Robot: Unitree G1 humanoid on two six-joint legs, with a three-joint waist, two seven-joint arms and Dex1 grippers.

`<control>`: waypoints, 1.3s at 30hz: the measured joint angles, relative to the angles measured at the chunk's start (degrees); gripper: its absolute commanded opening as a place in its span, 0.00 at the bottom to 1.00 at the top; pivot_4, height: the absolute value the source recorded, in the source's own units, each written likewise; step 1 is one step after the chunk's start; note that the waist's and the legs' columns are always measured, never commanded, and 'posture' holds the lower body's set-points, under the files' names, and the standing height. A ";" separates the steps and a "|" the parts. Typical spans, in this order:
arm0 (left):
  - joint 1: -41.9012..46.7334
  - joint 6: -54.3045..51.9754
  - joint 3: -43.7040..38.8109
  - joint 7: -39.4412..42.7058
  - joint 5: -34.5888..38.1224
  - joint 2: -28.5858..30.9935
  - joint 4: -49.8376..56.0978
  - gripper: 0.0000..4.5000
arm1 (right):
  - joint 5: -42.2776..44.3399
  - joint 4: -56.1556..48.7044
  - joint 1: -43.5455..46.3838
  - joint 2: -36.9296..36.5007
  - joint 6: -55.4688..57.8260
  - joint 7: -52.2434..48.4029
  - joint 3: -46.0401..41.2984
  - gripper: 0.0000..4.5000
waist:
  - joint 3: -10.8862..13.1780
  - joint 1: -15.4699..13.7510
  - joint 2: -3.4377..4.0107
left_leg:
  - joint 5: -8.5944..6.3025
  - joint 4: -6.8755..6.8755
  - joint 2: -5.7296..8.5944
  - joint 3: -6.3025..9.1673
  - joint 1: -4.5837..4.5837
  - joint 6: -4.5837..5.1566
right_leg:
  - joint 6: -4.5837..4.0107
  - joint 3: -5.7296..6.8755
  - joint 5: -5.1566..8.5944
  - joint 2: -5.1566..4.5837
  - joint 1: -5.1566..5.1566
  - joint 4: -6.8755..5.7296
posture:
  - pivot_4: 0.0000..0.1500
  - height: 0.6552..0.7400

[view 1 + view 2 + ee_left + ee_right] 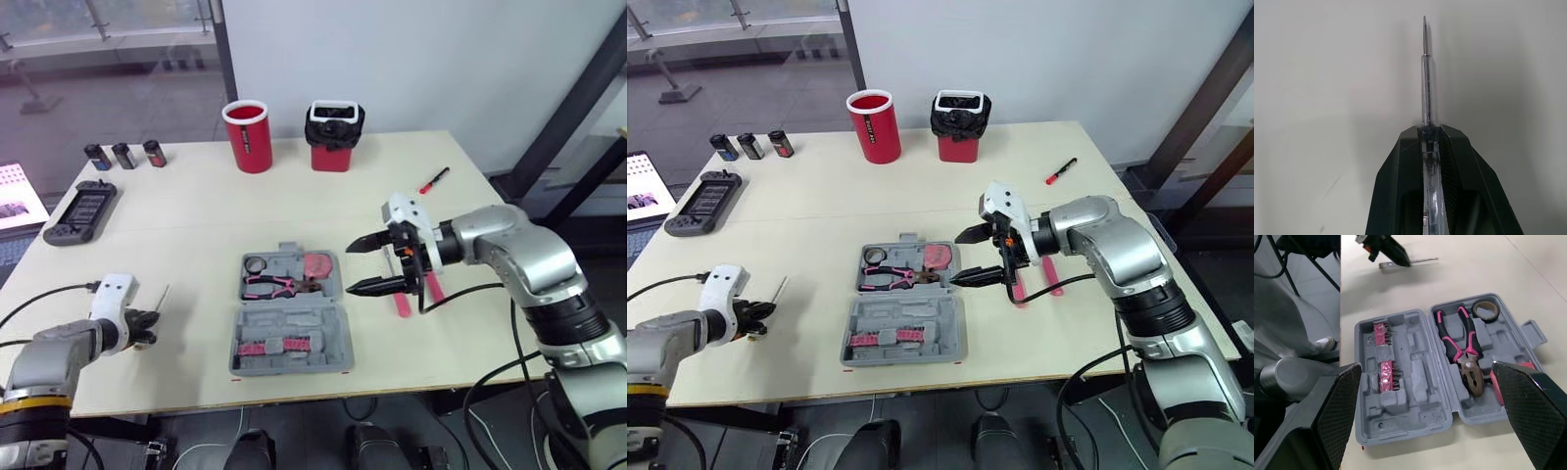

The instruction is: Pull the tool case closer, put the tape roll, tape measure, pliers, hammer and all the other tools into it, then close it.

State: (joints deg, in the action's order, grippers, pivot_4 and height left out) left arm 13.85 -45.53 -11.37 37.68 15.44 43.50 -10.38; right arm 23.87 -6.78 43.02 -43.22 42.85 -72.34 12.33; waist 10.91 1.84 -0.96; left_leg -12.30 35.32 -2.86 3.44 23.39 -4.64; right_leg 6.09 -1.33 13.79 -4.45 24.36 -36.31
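The grey tool case (pixel 313 325) lies open at the table's middle. Its far half holds a black tape roll (pixel 255 263), pink-handled pliers (pixel 269 284) and a pink tape measure (pixel 316 266). Pink bit strips (pixel 1385 367) sit in the near half. My right gripper (pixel 349 267) hovers open just right of the case, with nothing between its fingers. Beneath it, two pink-handled tools (pixel 402 299) rest on the table. Near the front left edge, my left gripper (pixel 149 326) is shut on a thin screwdriver (pixel 1425 73), whose shaft points away.
A red cup (pixel 248 135) and a red bin with a black bag (pixel 334 135) stand at the back. A red marker (pixel 434 180) lies at the back right. A game controller (pixel 80 211) and three small containers (pixel 123 155) sit at the far left.
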 measured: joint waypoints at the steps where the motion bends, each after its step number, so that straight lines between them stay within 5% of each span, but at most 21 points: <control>1: 0.07 -0.24 1.79 2.62 0.13 2.30 1.50 0.02 | -0.01 -1.32 -1.56 -0.78 -0.20 0.30 -0.38 1.00 | 0.02 -0.01 -0.14 | 0.00 -0.03 0.00 0.01 0.03 0.00 | 0.01 0.00 0.01 0.00 0.03 0.01 | 1.00 1.00; 12: 19.02 4.47 19.76 34.32 1.98 14.04 8.94 0.02 | 1.26 -14.09 -15.74 -6.07 2.07 7.50 -7.13 1.00 | 0.07 -0.85 -0.16 | -0.01 -0.02 0.00 -0.06 0.08 -0.01 | -0.09 -0.03 0.06 -0.02 0.06 0.08 | 1.00 1.00; 21: 36.93 3.09 44.65 52.47 -6.23 14.80 12.52 0.02 | 4.43 -23.95 -25.51 -9.07 10.40 13.84 -9.28 1.00 | 0.11 -0.79 -0.21 | -0.03 -0.01 0.00 -0.05 0.12 0.05 | -0.02 -0.07 0.14 0.02 0.07 0.08 | 1.00 1.00; 27: 48.22 -0.81 57.46 53.94 -13.76 4.37 4.67 0.02 | 6.97 -27.40 -26.30 -9.31 12.39 15.20 -9.15 1.00 | 0.14 -1.07 -0.25 | -0.06 0.50 0.01 -0.01 0.26 0.11 | 0.18 -0.09 0.25 0.03 -0.03 0.02 | 1.00 1.00; 39: 48.52 3.07 59.91 48.38 -23.77 -5.72 -3.26 0.02 | 10.94 -29.09 -25.28 -7.89 11.75 17.90 -9.32 1.00 | 0.19 -1.10 -0.26 | -0.29 0.84 0.00 0.09 0.54 0.51 | 0.09 -0.10 0.17 0.13 0.03 -0.05 | 1.00 1.00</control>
State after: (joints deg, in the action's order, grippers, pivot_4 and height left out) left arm 62.37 -42.46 48.55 86.06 -8.33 37.78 -13.64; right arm 34.81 -35.86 17.74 -51.11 54.60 -54.44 3.01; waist 11.10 0.74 -1.21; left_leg -12.58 36.16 -2.85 3.53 23.93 -4.13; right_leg 6.18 -1.43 13.96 -4.33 24.39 -36.36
